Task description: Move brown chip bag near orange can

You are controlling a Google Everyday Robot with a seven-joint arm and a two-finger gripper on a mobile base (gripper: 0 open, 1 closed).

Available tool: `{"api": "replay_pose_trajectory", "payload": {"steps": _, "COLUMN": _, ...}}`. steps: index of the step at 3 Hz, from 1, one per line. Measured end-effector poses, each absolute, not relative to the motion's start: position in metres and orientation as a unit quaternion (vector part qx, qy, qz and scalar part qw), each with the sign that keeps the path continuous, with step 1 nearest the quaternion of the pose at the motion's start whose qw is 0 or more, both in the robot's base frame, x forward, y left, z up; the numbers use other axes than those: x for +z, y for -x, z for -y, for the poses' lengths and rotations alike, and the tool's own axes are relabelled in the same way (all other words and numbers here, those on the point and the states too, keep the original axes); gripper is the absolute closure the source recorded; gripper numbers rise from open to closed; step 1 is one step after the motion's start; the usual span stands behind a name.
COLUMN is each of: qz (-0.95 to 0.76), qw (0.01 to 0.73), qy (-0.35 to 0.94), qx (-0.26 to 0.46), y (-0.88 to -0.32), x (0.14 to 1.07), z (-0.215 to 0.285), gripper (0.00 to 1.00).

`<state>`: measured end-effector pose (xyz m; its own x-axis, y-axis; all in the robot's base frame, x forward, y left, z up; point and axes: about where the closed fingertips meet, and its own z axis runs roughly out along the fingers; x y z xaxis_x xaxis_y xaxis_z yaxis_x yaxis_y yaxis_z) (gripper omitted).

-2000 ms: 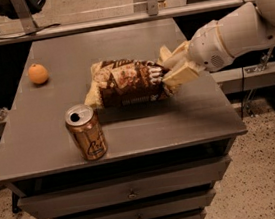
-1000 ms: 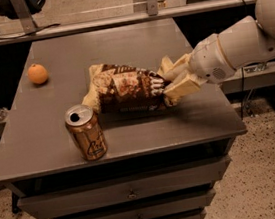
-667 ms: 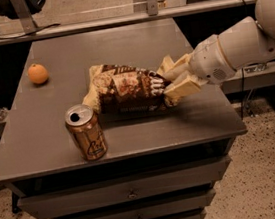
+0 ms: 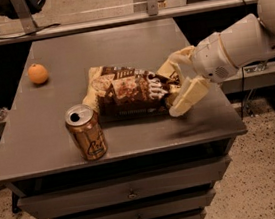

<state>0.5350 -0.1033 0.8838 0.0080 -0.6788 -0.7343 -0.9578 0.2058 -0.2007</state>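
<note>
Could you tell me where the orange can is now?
The orange can stands front-left on the table, beside the brown chip bag, whose right end the gripper has let go of.

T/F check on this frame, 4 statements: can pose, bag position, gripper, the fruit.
1. The orange can stands upright near the front edge of the table. True.
2. The brown chip bag is propped on top of the can. False: it lies flat on the table, behind and to the right of the can.
3. The gripper is at the bag's right end, with its fingers on either side of that end. True.
4. The small orange fruit sits between the can and the bag. False: it is at the back left of the table, apart from both.
</note>
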Motion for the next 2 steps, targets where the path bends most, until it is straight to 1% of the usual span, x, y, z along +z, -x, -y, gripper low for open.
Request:
{"api": "replay_pose_trajectory", "payload": {"steps": 1, "qz": -0.68, "qw": 0.39, "qy": 0.597, "qx": 0.173, "y": -0.544, "x": 0.894, "z": 0.115, "gripper": 0.0}}
{"api": "replay_pose_trajectory", "payload": {"steps": 2, "qz": -0.683, "qw": 0.43, "qy": 0.568, "qx": 0.161, "y": -0.568, "x": 0.91, "z": 0.151, "gripper": 0.0}}
